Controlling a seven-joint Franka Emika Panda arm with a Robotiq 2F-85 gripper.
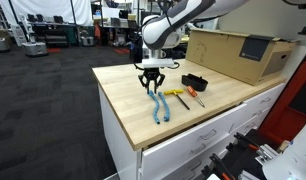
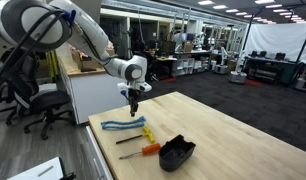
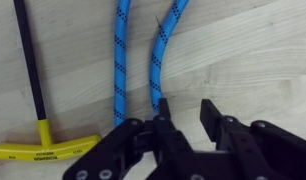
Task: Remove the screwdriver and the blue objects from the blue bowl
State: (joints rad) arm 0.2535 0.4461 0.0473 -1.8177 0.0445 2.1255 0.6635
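In an exterior view, we see the pincer (image 1: 153, 80) just above two blue pieces (image 1: 158, 106) lying side by side on the tabletop (image 1: 118, 85). In an exterior view, the screwdriver (image 2: 143, 150) also lies on the wood, near the dark bowl (image 2: 176, 152) but outside it. In the wrist view, the jaws stand apart and hold nothing. One finger is right at a blue end, and a yellow-handled tool (image 3: 45, 148) lies nearby. We judge that lifting off askew could snag that end and drag the piece.

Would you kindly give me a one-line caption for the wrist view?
Open hand poised over two blue objects on the wooden table, yellow T-handled tool alongside.
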